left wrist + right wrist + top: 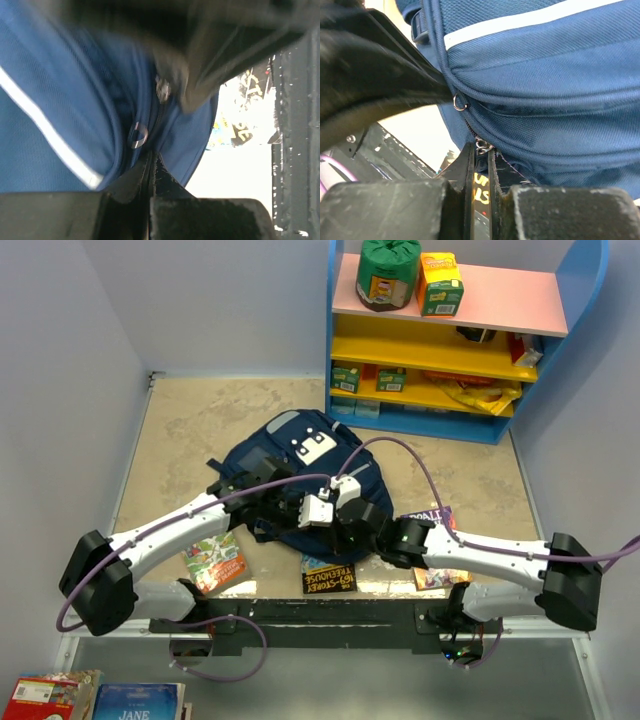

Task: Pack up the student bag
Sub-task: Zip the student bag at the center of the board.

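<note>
Worry: zip pull (482, 145) tiny, may slip out of my right jaws. If I tug hard, bag (300, 455) may slide on counter (180, 430). My two jaws sit very close, may bump.

Bag lies mid counter. Both arms reach low to its near edge. My right jaws pinch zip pull. My left jaws closed, tips just beside zip ring (137, 135); cannot tell if ring is held.

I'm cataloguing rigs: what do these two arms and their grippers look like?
The left arm and right arm have white links, bulky black joints and a trailing purple cable each. The left gripper and right gripper have scuffed black fingers.
</note>
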